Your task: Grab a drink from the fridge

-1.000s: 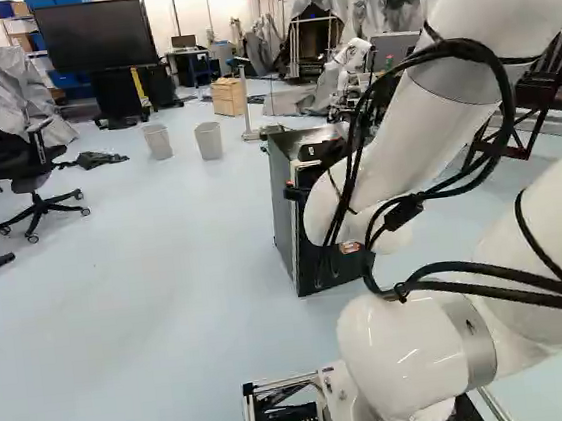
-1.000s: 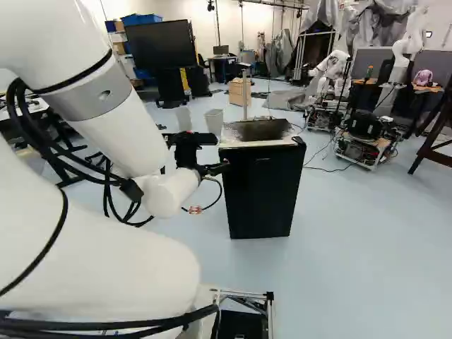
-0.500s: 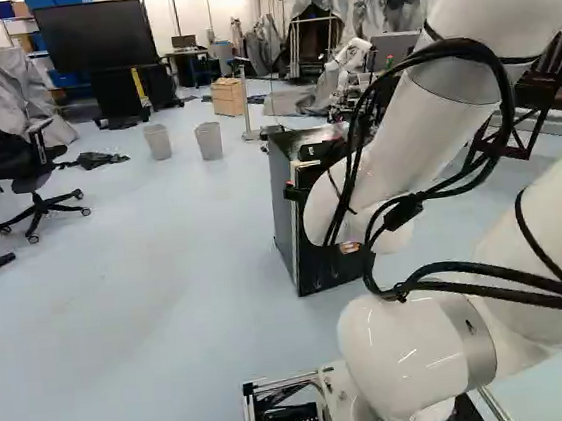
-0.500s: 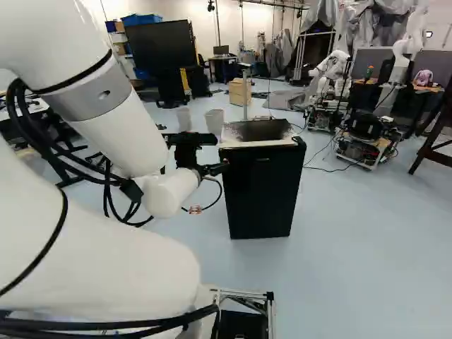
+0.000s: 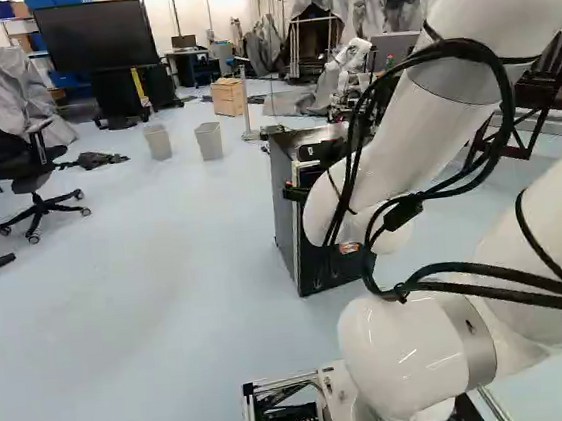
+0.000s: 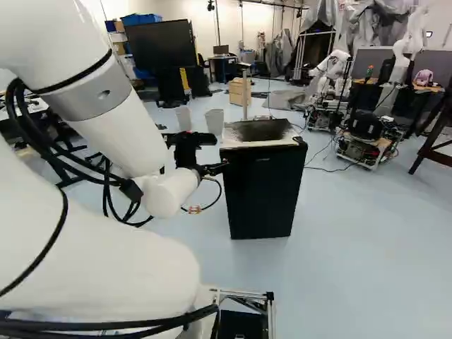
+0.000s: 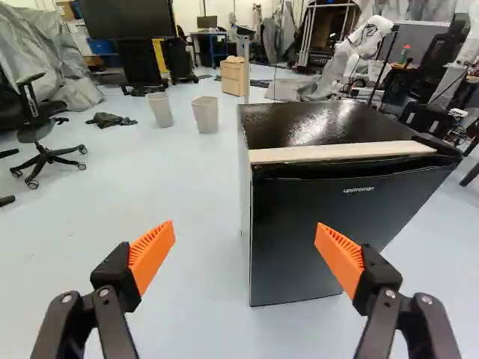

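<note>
1. Gripper [image 6: 224,167], black: two fingers, orange pads [image 7: 152,253], standing wide apart.
2. Fridge [image 7: 299,239], black: ahead of the fingers, reaching from between them to past one; contents hidden.
3. Bins [image 7: 205,116], two, pale: well ahead of the fingers; contents indiscernible.

White arm [image 5: 429,135], glossy, rounded; black pincer [image 6: 217,168].
Grey collars [image 6: 85,103] at joints; narrow black straps [image 6: 78,75]. Black cables [image 5: 460,48] looped outside, dark block [image 5: 402,214] on them. Pincer: angular black links, silvery screws [image 7: 390,294], ribbed orange pads [image 7: 153,254], wedge-shaped.
</note>
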Motion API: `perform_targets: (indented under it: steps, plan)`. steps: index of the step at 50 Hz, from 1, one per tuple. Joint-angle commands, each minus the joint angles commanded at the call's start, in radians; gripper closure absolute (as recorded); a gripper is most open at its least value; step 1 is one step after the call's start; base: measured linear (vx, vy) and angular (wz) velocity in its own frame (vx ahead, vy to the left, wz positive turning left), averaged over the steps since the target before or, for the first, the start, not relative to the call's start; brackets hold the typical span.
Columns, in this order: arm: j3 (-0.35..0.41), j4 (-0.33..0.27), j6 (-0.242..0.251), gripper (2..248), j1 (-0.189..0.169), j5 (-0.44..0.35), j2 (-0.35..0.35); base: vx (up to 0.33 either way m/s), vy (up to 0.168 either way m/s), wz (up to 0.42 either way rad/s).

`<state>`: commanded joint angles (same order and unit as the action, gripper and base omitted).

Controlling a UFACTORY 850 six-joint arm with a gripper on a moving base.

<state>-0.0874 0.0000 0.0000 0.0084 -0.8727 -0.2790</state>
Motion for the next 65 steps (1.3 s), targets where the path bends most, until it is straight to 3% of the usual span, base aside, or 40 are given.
perform_targets:
  steps: [9,24,65]
  plan:
    - [-0.011,0.014,0.0,3,0.015,-0.002,0.013,0.0,0.0,0.0]
    - [-0.058,0.086,0.0,3,0.059,-0.016,0.067,0.0,0.0,0.0]
    - [-0.138,0.374,0.0,3,0.204,-0.067,0.155,0.0,0.0,0.0]
